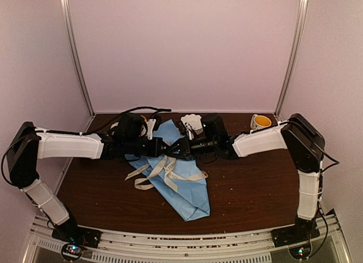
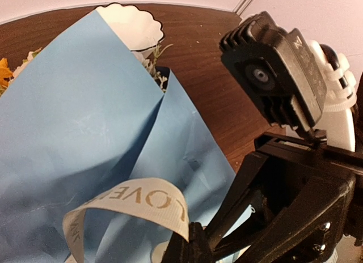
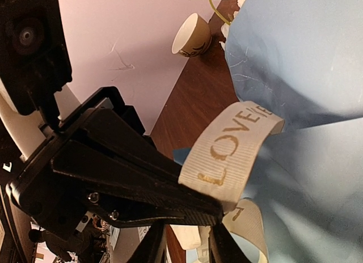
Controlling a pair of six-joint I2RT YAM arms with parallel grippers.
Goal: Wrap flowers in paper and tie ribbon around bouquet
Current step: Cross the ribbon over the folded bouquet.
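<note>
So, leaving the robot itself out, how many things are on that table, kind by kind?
Sheet of blue paper: 1
Bunch of flowers, wrapped in the paper: 1
Beige ribbon: 1
White bowl: 1
Cup: 1
Total: 5

Open tabletop (image 1: 255, 183) right of the paper (image 1: 190, 195) and at the left front. Centre blocked: ribbon (image 1: 164, 173) loops across the paper, left gripper (image 1: 163, 147) and right gripper (image 1: 177, 146) tip to tip above. Along the back edge, white bowl (image 1: 191, 123) and yellow cup (image 1: 261, 122).
</note>
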